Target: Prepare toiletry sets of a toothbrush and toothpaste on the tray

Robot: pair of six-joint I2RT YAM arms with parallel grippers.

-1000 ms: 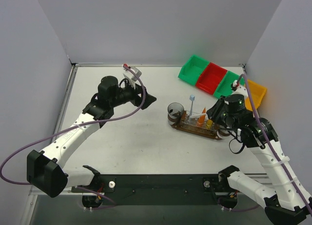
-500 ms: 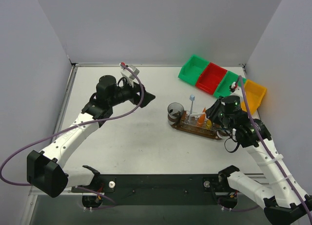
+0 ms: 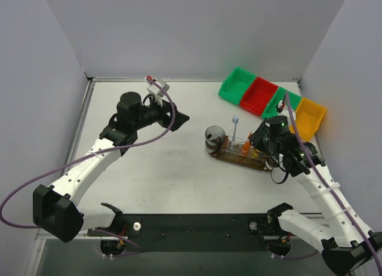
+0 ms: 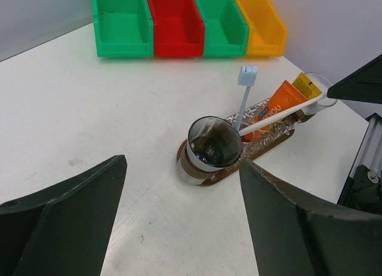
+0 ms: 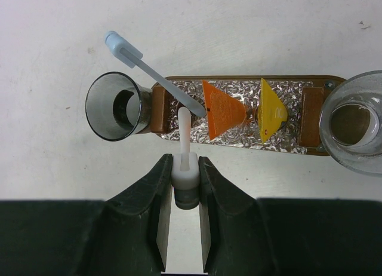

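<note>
Right gripper (image 5: 185, 168) grasps a white toothbrush (image 5: 184, 131) at the tray's (image 3: 236, 158) edge; left gripper (image 3: 181, 119) released, well apart.

2 tubes (image 5: 224, 112) sit on tray (image 5: 310, 123) between cups (image 5: 116, 107).
</note>
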